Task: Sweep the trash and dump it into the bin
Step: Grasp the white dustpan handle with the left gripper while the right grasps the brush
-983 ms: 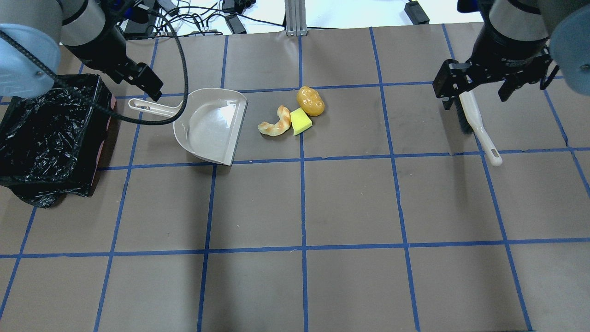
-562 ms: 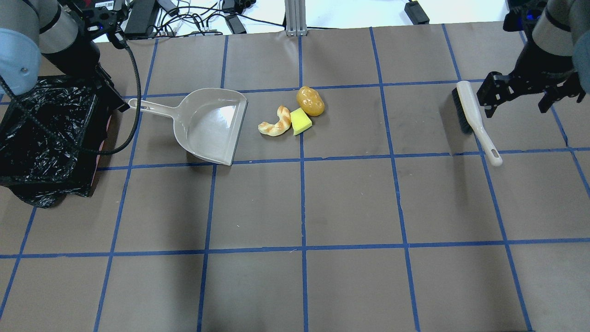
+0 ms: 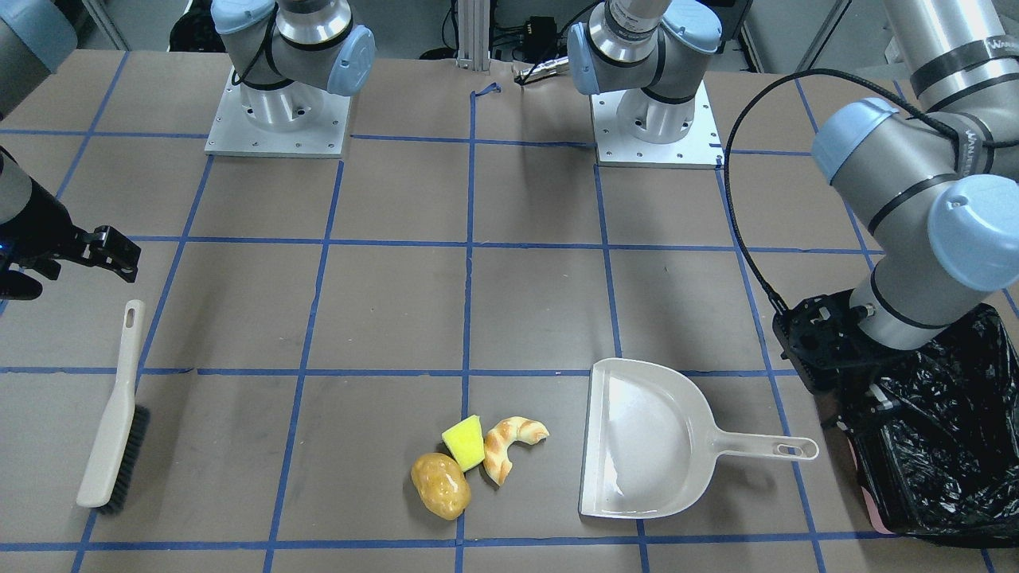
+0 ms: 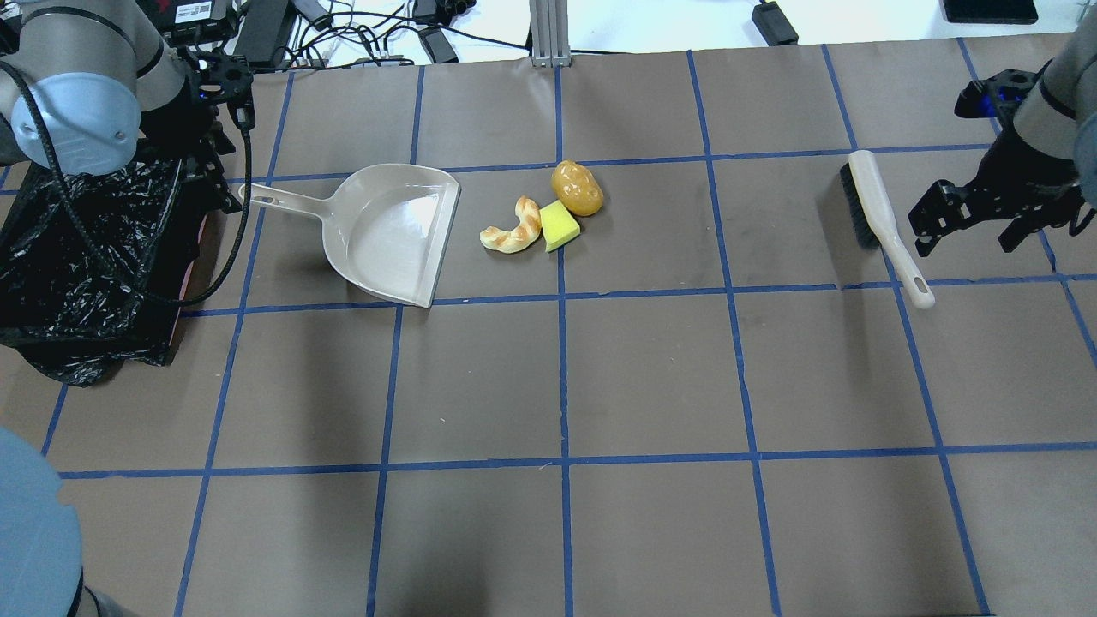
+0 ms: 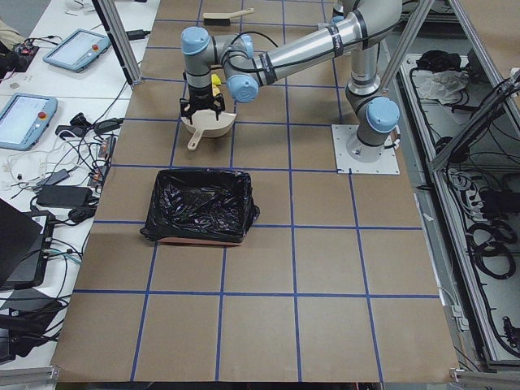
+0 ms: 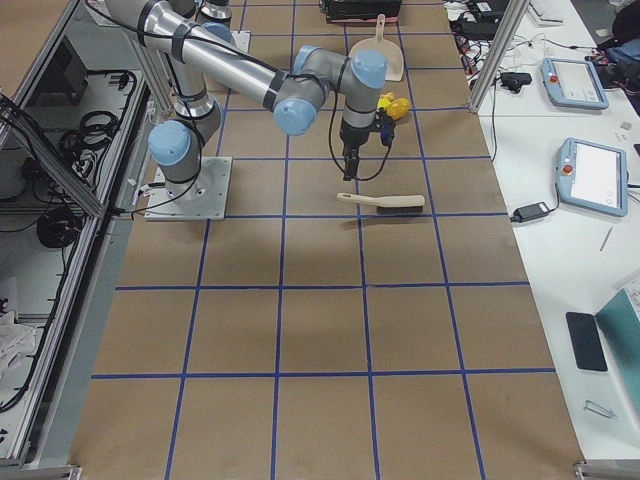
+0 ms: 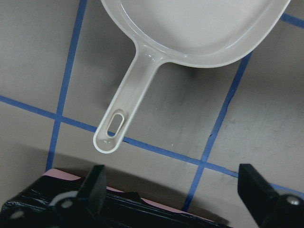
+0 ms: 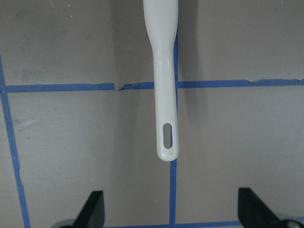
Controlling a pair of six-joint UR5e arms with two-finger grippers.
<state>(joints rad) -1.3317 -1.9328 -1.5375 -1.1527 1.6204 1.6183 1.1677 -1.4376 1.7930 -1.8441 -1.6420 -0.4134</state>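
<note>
The trash lies together mid-table: a golden-brown potato lump [image 4: 577, 188], a yellow-green sponge wedge [image 4: 559, 226] and a curved shrimp [image 4: 514, 230]; they also show in the front view, the potato [image 3: 440, 485], the sponge [image 3: 464, 442] and the shrimp [image 3: 509, 446]. The black-lined bin [image 4: 77, 257] stands at the far left. My left gripper [image 7: 173, 190] is open and empty over the bin's edge, just short of the dustpan handle [image 7: 128, 109]. My right gripper [image 8: 171, 209] is open and empty, just past the end of the brush handle [image 8: 164, 71].
The beige dustpan [image 4: 390, 236] lies between bin and trash, its mouth toward the trash. The white brush [image 4: 878, 218] with black bristles lies at the right. Blue tape lines grid the brown table. The left arm's cable [image 4: 240, 231] hangs beside the bin.
My right gripper has moved from above the brush head to the right and nearer, past the handle's end. My left gripper has drawn back from over the dustpan handle toward the bin.
</note>
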